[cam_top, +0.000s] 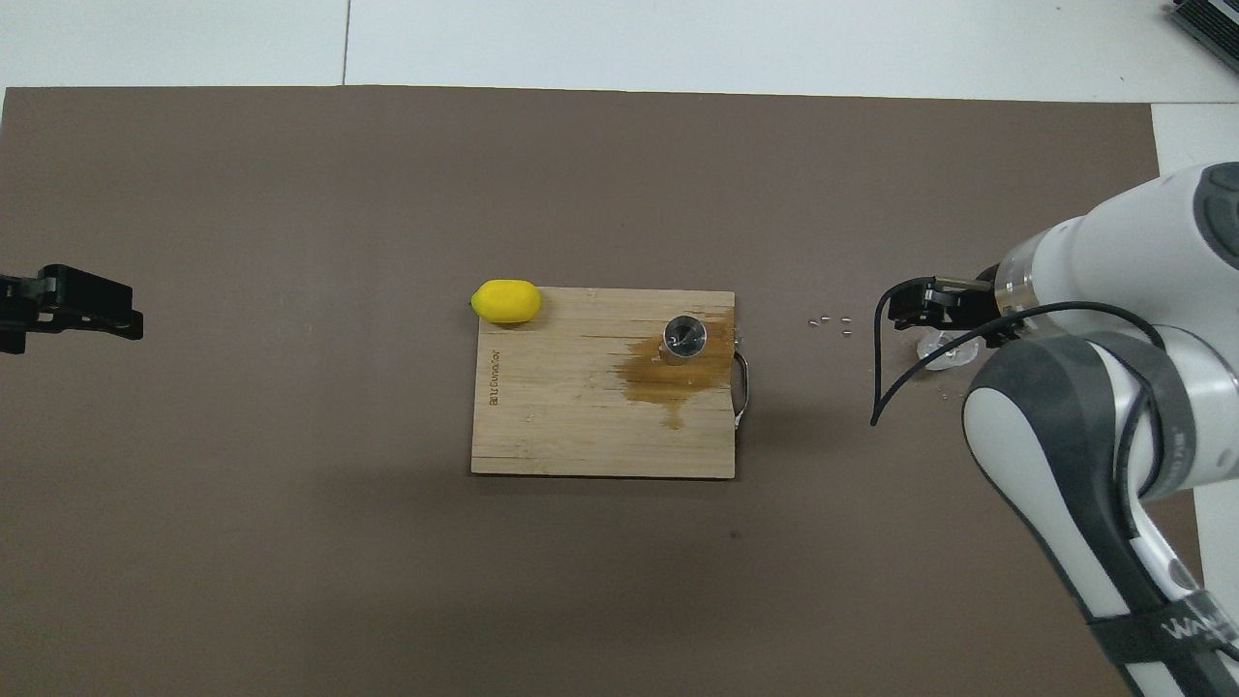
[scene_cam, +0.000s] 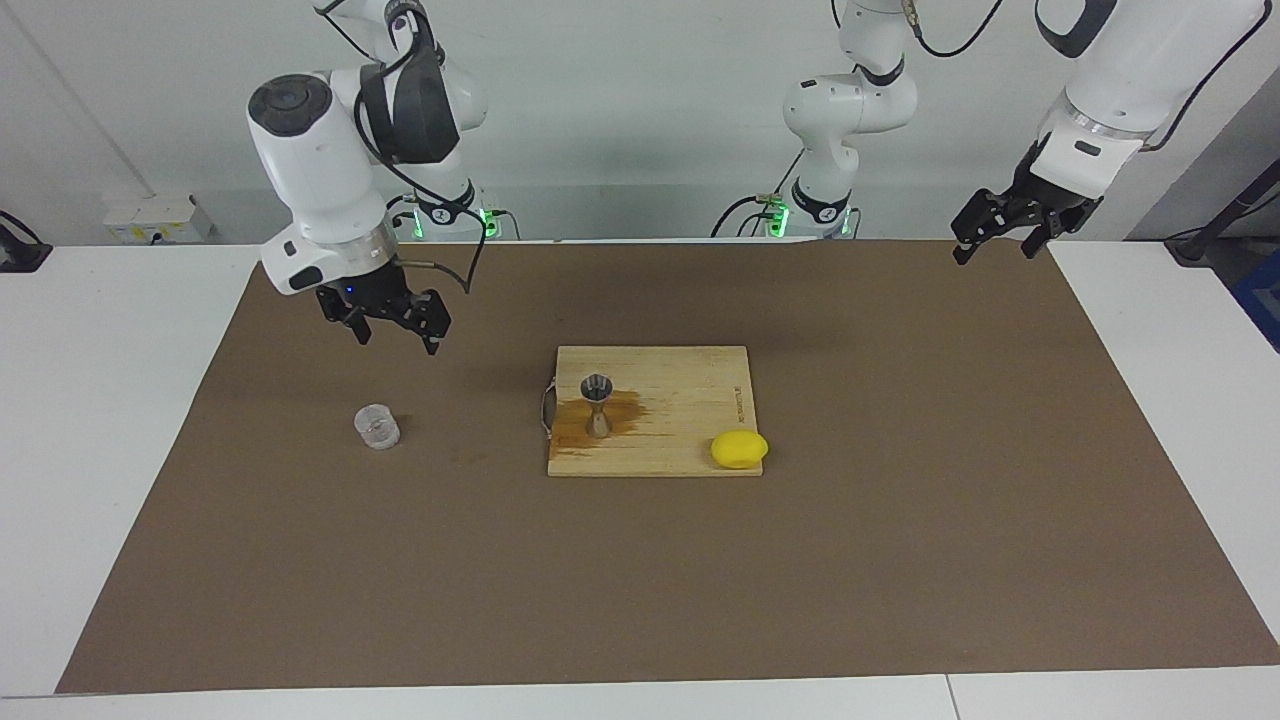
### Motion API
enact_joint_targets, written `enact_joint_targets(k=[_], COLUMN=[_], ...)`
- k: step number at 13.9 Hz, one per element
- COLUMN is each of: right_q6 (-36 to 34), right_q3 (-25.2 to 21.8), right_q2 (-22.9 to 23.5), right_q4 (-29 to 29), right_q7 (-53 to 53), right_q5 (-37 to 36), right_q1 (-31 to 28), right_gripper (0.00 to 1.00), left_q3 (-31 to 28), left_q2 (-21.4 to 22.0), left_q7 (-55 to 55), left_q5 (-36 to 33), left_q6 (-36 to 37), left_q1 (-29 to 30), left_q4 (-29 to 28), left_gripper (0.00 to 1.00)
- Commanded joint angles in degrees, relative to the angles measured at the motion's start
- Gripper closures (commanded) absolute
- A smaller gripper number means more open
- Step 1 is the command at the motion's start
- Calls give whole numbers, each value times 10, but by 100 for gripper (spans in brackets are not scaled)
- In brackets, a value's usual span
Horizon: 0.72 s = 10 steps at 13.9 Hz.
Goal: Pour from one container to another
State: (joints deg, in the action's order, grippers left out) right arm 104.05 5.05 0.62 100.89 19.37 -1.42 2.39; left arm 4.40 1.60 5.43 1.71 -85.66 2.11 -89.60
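The left gripper (scene_cam: 993,237) waits open and empty over the mat's left side. The right gripper (scene_cam: 393,325) hangs open and empty above the mat (scene_cam: 900,560), roughly over the clear cup (scene_cam: 377,427). The cup stands upright toward the right arm's end. The jigger (scene_cam: 598,404) stands upright on the cutting board (scene_cam: 690,390), in a brown stain near the handle edge. A lemon (scene_cam: 739,449) lies at the board's corner farthest from the robots.
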Motion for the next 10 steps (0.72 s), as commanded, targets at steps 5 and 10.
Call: enact_joint_targets(k=[5,10], right_q6=[-130,-150], right_q3=[-7,-8], right_q2=[-10,-32], right_q4=[-93,-66], right_q7=[-66,-115], right_q5=[-8,0], right_q1=[-11,-30], right_gripper=[0,0], left_q3=[3,3], left_q2=[16,16], left_q7=[-3,-3], left_q5=[6,6], left_q6=[4,3], left_q1=[7,7], left_q4=[-16,-15], left_gripper=[0,0])
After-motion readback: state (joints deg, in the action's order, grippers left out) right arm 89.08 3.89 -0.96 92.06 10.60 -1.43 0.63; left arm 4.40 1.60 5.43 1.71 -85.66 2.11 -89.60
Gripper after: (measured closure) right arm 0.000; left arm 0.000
